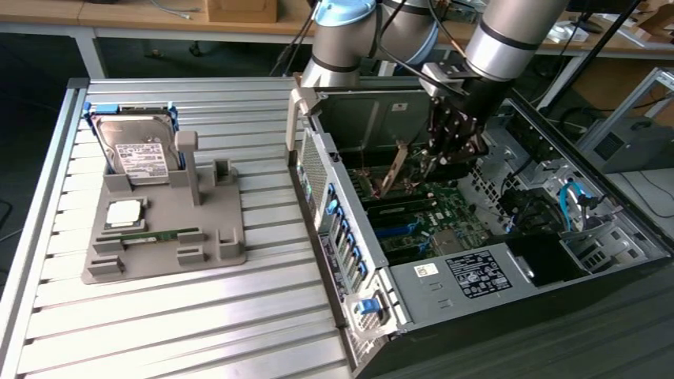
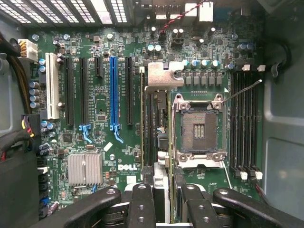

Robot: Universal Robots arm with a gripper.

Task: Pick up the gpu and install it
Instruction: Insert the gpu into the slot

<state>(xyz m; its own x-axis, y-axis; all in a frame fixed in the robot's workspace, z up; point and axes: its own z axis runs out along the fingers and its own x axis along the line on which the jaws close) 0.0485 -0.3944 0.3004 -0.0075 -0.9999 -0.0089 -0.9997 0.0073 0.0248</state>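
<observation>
exterior view: a slatted metal tabletop carries an open computer case lying on its side at the exterior view's right, with its green motherboard exposed. the robot arm reaches down into the case from above. at the exterior view's left, a grey fixture tray rests on the tabletop. a hard drive with a white label stands tilted in the tray's rear holder, a processor chip lies flat in front of it, and a small green memory stick lies in a slot nearer the tray's front edge.

the gripper sits inside the case, just above the motherboard. in the wrist view the gripper has its fingers closed on the gpu, a thin card seen edge-on that runs away from the camera, with its silvery metal bracket at the far end. the gpu hangs over the motherboard between the black expansion slots and the open processor socket, to one side of the blue slot. whether the card's edge touches a slot cannot be told.
</observation>
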